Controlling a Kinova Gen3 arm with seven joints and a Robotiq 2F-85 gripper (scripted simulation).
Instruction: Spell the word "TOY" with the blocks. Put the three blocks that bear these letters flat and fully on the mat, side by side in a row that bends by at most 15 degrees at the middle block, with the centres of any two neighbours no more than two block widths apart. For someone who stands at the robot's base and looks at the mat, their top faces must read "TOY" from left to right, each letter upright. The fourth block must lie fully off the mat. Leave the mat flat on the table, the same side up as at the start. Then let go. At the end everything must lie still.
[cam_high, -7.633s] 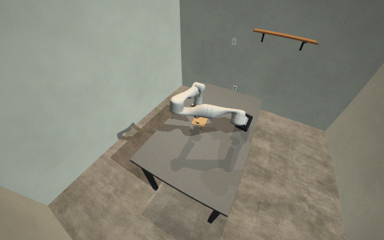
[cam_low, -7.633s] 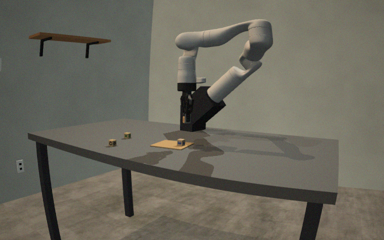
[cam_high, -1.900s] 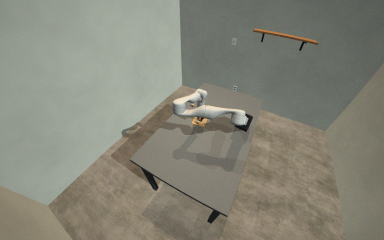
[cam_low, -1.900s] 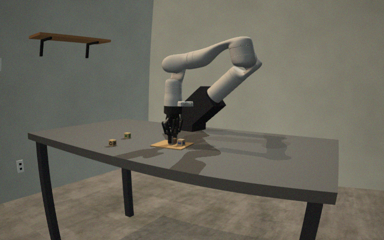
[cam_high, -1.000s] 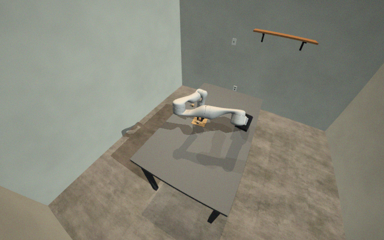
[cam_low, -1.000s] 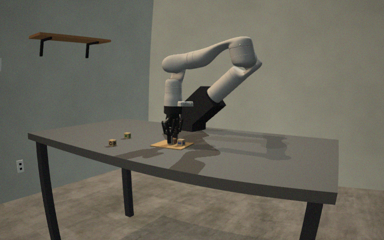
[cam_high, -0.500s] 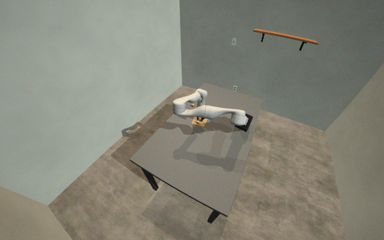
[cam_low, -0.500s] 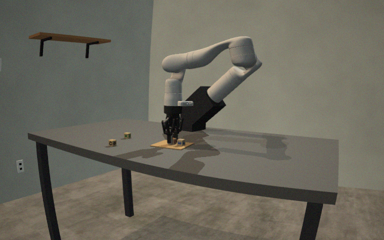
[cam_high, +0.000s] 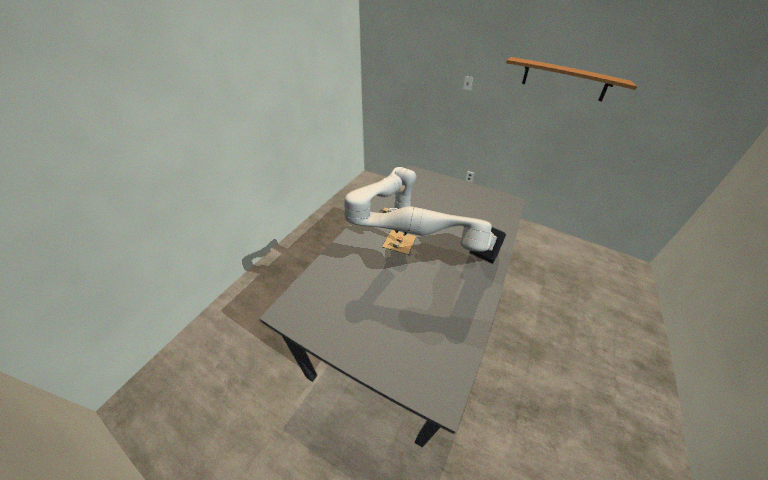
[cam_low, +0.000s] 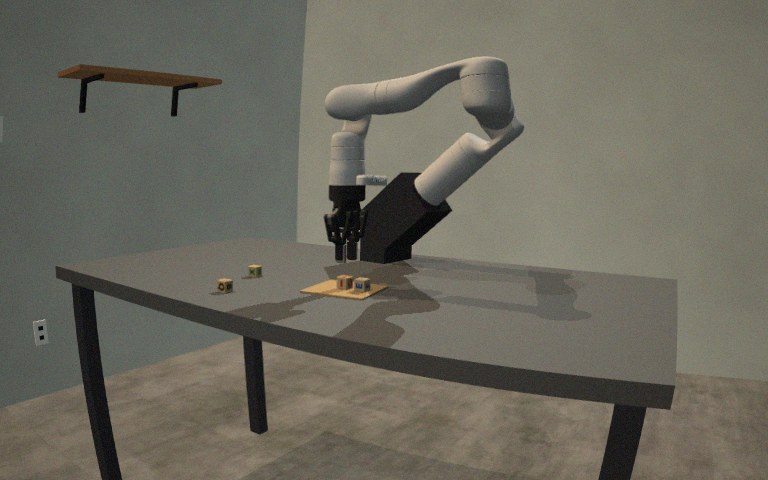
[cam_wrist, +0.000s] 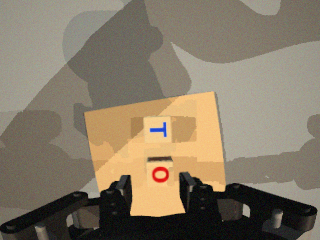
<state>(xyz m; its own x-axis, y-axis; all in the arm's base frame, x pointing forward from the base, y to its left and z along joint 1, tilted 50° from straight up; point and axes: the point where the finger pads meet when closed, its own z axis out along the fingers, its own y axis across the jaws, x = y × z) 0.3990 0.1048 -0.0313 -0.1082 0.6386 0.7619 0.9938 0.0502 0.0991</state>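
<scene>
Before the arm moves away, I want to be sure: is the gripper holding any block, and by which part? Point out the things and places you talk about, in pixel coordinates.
Nothing is held: the gripper (cam_low: 346, 260) (cam_wrist: 155, 185) is raised above the mat (cam_low: 322, 289) (cam_wrist: 202, 120), fingers apart.

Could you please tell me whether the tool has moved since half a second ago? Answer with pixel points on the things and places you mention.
Yes, the black two-fingered tool (cam_low: 346, 260) (cam_wrist: 155, 185) has risen above the flat tan mat (cam_low: 320, 289) (cam_wrist: 202, 145).
</scene>
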